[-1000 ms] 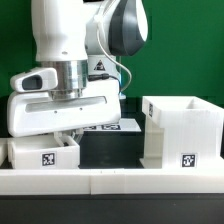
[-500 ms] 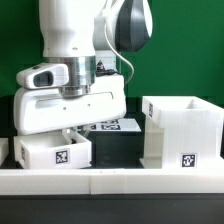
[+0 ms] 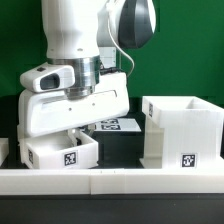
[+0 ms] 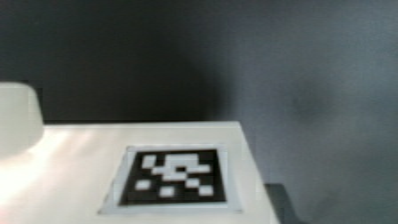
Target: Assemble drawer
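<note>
My gripper (image 3: 72, 133) reaches down into a small white open-top tray (image 3: 45, 150) with a square tag on its front and is shut on its wall. The fingers are mostly hidden behind the wide white hand. The tray sits low at the exterior view's left, just behind the border wall. The tall white box shell (image 3: 185, 125) stands at the exterior view's right, open top up, with a tag low on its front. The wrist view shows a flat white surface with a tag (image 4: 175, 178) close under the camera; no fingers show there.
The long low white border wall (image 3: 130, 182) runs along the front. The marker board (image 3: 112, 126) lies flat behind, between the tray and the shell. A white part (image 3: 3, 150) is cut off at the exterior view's left edge. A green backdrop stands behind.
The arm and the held tray have moved toward the exterior view's right, closer to the box shell. The shell has not moved.
</note>
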Controlling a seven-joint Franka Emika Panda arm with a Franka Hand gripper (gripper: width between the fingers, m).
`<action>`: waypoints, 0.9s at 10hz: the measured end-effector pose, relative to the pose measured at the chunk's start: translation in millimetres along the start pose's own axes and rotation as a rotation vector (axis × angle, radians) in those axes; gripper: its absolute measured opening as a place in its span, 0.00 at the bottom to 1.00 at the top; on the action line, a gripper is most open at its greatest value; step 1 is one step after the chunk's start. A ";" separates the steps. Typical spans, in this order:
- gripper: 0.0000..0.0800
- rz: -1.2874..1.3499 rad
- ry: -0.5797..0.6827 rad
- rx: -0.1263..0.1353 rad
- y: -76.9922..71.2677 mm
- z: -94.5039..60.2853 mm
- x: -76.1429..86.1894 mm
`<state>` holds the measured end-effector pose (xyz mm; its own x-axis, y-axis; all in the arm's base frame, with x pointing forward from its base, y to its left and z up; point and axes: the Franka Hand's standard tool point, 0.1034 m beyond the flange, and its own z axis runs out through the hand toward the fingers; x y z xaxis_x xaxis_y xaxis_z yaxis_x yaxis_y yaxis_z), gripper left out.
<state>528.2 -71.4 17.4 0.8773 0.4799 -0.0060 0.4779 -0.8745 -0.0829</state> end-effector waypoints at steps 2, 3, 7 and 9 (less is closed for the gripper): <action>0.05 -0.195 0.001 -0.005 0.4 -3.2 0.6; 0.05 -0.340 0.000 -0.012 -0.3 -5.9 -0.6; 0.05 -0.567 -0.010 -0.020 1.6 -4.9 -7.4; 0.05 -0.716 -0.022 -0.023 3.5 -4.0 -9.8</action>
<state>521.5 -79.5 21.2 0.3472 0.9376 0.0217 0.9369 -0.3457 -0.0527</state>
